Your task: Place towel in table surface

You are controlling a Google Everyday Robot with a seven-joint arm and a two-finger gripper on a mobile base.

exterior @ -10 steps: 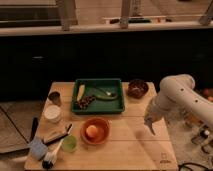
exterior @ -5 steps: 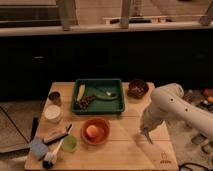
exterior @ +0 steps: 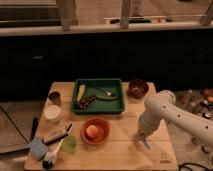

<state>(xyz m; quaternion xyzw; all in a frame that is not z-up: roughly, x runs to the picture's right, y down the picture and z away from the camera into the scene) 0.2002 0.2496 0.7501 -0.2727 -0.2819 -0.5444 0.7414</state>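
Lowering the towel: a jam or a drag could follow

The gripper (exterior: pixel 142 139) hangs just above the table (exterior: pixel 125 159), right of the orange bowl (exterior: pixel 95 131). Its jaws look clamped on the towel (exterior: pixel 145 145), a small pale scrap at their tips. Pressing lower could jam them on the wood, and a late release could drag the cloth. Since a second ago, the arm has dropped lower and come nearer the front edge.

Tray (exterior: pixel 97 111) behind bowl (exterior: pixel 106 131) on the table surface (exterior: pixel 120 156), pincer (exterior: pixel 142 142) right of bowl, perhaps touching the surface
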